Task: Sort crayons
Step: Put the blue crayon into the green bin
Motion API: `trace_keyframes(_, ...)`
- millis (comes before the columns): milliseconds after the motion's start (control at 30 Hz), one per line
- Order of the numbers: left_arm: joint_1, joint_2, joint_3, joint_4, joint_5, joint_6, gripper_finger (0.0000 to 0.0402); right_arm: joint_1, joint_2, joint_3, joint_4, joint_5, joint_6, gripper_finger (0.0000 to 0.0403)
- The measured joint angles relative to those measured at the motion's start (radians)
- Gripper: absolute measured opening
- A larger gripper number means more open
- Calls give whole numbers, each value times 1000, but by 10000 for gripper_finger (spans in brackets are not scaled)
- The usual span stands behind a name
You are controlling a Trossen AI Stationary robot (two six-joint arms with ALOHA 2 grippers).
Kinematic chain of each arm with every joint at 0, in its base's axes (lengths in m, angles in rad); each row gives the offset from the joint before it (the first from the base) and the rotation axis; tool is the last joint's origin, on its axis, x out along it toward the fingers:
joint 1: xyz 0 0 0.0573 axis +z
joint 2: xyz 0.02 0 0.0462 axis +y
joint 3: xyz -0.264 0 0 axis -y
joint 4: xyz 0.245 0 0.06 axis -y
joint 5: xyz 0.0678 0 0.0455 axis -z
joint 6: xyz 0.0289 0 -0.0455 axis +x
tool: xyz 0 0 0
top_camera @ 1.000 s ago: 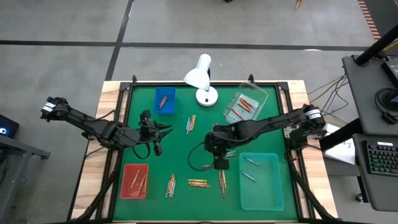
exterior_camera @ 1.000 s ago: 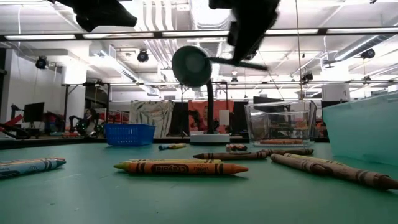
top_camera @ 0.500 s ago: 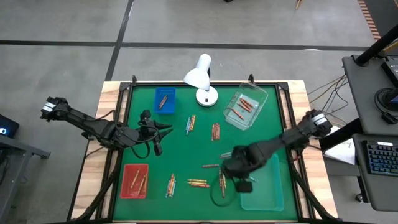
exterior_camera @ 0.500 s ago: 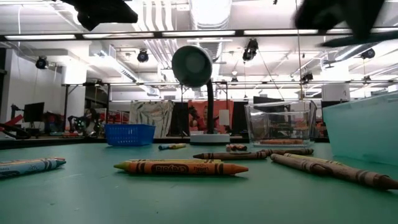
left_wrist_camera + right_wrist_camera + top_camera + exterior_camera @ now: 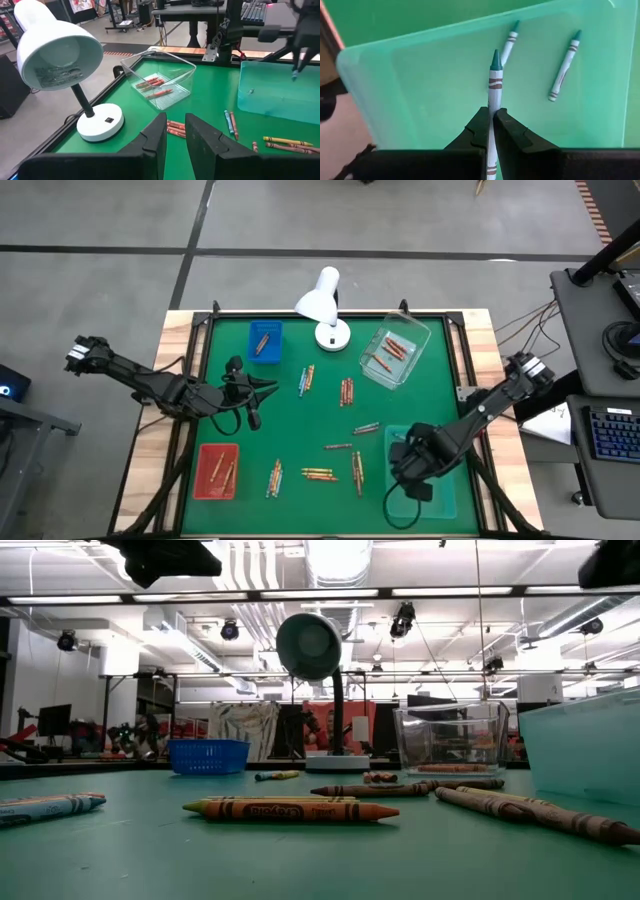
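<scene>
Over pale green tray point(image 5: 420, 100), our right gripper point(image 5: 490, 125) pinches blue crayon point(image 5: 494, 85) mid-shaft, tip forward. We judge it light, stiff, waxy, snaps if squeezed; grip at wrapper. Other crayons point(image 5: 318, 473) scattered on mat. Left gripper point(image 5: 175, 135) waits slightly parted, empty.

White lamp point(image 5: 323, 305) at the green mat's point(image 5: 300, 420) far edge, blue basket point(image 5: 265, 340) to its left, clear bin point(image 5: 395, 355) to its right, red tray point(image 5: 216, 471) at the near left corner, teal tray point(image 5: 445, 480) at the near right, keyboard point(image 5: 615, 435) on a side desk.
</scene>
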Motion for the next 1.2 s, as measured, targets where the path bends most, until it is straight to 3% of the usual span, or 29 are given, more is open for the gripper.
trace_keyframes(233, 0, 0, 0, 0, 0, 0, 52, -19, -100, -248, 217, 51, 40, 12)
trace_keyframes(467, 0, 0, 0, 0, 0, 7, 52, -58, -95, -401, 330, 54, 137, 12)
trace_keyframes(1200, 0, 1, 0, 0, 0, 15, 52, -85, -86, -447, 398, 200, 160, 13)
